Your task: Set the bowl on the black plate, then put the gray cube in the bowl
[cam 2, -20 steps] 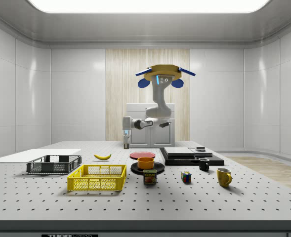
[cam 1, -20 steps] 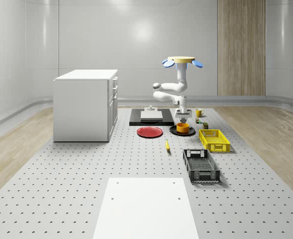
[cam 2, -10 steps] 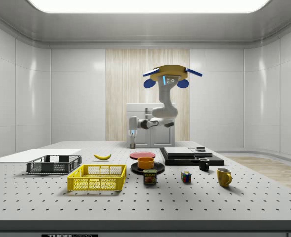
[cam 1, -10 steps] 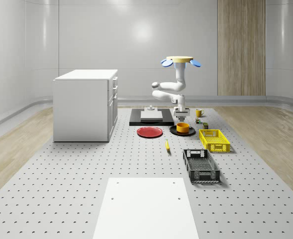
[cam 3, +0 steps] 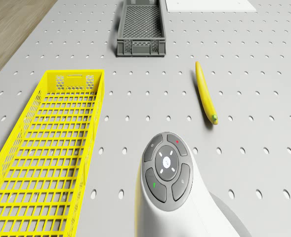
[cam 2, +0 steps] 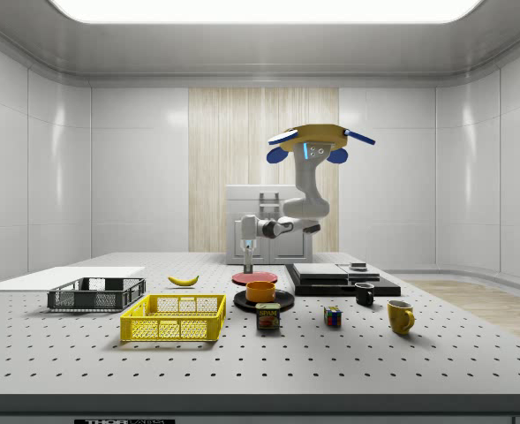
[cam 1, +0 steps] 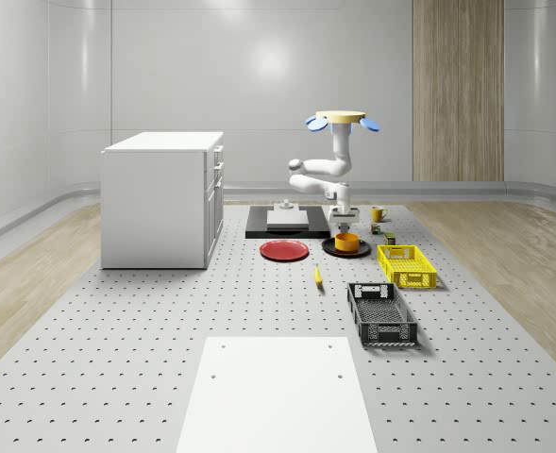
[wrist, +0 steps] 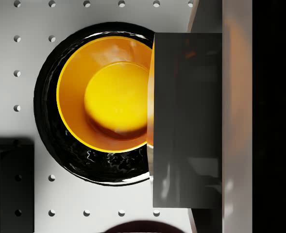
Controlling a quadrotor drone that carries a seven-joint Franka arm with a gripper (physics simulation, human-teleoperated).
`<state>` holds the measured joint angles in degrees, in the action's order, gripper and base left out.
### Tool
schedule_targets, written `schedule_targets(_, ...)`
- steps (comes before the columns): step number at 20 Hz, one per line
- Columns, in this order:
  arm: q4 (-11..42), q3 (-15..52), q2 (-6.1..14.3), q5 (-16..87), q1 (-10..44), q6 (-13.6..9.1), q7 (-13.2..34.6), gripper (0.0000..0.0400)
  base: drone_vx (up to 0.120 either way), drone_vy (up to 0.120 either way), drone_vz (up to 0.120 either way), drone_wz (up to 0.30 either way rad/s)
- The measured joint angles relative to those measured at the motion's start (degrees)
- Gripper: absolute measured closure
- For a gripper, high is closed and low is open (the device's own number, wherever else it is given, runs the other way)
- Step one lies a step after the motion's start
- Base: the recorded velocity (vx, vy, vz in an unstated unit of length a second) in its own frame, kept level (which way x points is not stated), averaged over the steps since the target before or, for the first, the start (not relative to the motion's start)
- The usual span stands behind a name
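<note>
An orange bowl [cam 1: 346, 242] [cam 2: 260, 291] [wrist: 114, 92] stands upright on the black plate [cam 1: 328, 249] [cam 2: 283, 300] [wrist: 45, 97]. My gripper [cam 1: 343, 225] [cam 2: 247, 261] [wrist: 201, 121] points straight down, shut on the gray cube [wrist: 186, 121]. In the wrist view the cube hangs above the bowl's rim, partly over its opening and covering one side of it. The side view puts the gripper just left of the bowl and higher. The drone [cam 1: 342, 118] [cam 2: 320, 141] hovers high over this end of the table.
A red plate [cam 1: 284, 250] lies beside the black plate. A yellow basket [cam 1: 407, 265] [cam 3: 46, 148], a black crate [cam 1: 381, 313] [cam 3: 140, 27] and a banana [cam 1: 317, 275] [cam 3: 205, 94] lie nearer the front. A black slab [cam 1: 287, 223], mugs [cam 2: 400, 315], a can [cam 2: 268, 316] and a white cabinet [cam 1: 162, 198] stand around.
Drone and arm have shifted toward the side view's right, carrying the gripper and cube from well left of the bowl to close above its edge. Bowl and plate have stayed put.
</note>
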<state>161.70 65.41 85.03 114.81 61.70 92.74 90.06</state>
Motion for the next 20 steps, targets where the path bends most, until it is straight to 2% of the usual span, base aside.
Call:
schedule_targets(4, 0.0, 0.0, 0.01, 0.0, 0.0, 0.01, 0.0, 0.0149, -0.12, 0.04, 0.0, 0.0)
schedule_targets(10, 0.0, 0.0, 0.01, -0.01, 0.01, 0.01, 0.01, 0.0149, -0.007, 0.0, -0.107, 0.0)
schedule_targets(14, 0.0, 0.0, 0.02, -0.01, 0.01, 0.02, 0.01, 0.0149, -0.03, 0.0, 0.0, 0.0)
schedule_targets(16, 0.0, 0.0, 0.02, -0.01, 0.01, 0.02, 0.01, 0.0149, -0.12, 0.02, 0.0, 0.0)
schedule_targets(20, 0.0, 0.0, 0.03, -0.01, 0.01, 0.03, 0.01, 0.0149, 0.0, 0.09, 0.0, 0.0)
